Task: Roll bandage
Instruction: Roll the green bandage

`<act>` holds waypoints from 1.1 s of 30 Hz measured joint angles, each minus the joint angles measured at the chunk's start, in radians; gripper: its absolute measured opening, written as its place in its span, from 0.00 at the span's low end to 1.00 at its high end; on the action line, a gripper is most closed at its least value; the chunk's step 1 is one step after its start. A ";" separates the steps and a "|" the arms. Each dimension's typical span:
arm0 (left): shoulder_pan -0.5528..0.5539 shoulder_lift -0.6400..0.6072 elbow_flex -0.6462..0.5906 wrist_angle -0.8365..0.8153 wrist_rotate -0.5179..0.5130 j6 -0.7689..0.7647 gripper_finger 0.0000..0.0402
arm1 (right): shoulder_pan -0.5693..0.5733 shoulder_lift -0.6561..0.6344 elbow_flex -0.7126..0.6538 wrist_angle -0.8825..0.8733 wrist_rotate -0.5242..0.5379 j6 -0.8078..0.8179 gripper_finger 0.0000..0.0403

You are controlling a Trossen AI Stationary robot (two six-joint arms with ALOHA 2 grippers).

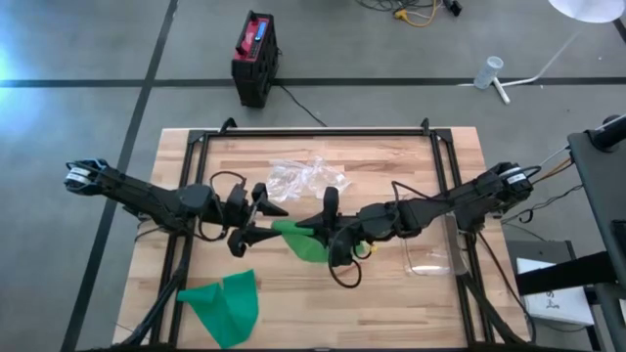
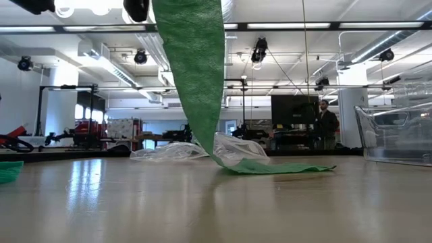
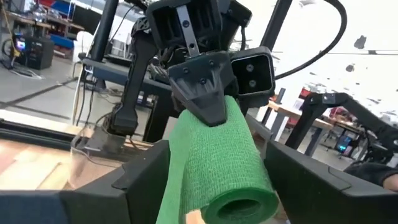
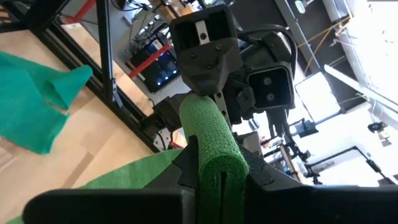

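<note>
While a second green bandage (image 1: 223, 305) lies crumpled near the table's (image 1: 411, 323) front left edge, the left gripper (image 1: 262, 219) hovers mid-table, fingers spread apart around the green bandage roll (image 3: 231, 171). Just right, the right gripper (image 1: 328, 227) pinches that roll's far end, its loose tail (image 2: 196, 81) trailing down to the wood.

Two green bandages (image 1: 298, 240) (image 1: 225, 303), one clear plastic wrapper (image 1: 303, 178), one clear container (image 1: 428, 256), two arms.

I see a green woven cloth bandage (image 3: 217, 168), rough and matt, crinkled glossy clear plastic wrapping (image 1: 305, 177), and a smooth, satin pale wooden plank worktop (image 1: 323, 303).
</note>
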 joint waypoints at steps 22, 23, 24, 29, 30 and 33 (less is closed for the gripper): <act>0.003 0.019 0.001 0.004 0.010 0.133 0.18 | -0.005 -0.002 0.000 0.006 0.005 0.104 0.11; 0.003 0.019 0.001 0.004 0.003 0.140 0.15 | -0.005 -0.002 0.000 0.005 0.006 0.117 0.11; 0.003 0.019 0.001 0.004 0.001 0.144 0.11 | -0.005 -0.002 0.000 0.006 0.009 0.134 0.11; 0.003 0.006 0.001 -0.001 -0.004 0.150 0.05 | -0.005 -0.005 0.000 0.011 0.015 0.315 0.16; 0.003 0.002 0.001 0.000 -0.007 0.152 0.05 | -0.006 -0.009 0.000 0.010 0.012 0.374 0.19; 0.003 -0.009 0.002 0.001 -0.010 0.160 0.09 | -0.007 -0.016 0.000 0.012 0.011 0.517 0.28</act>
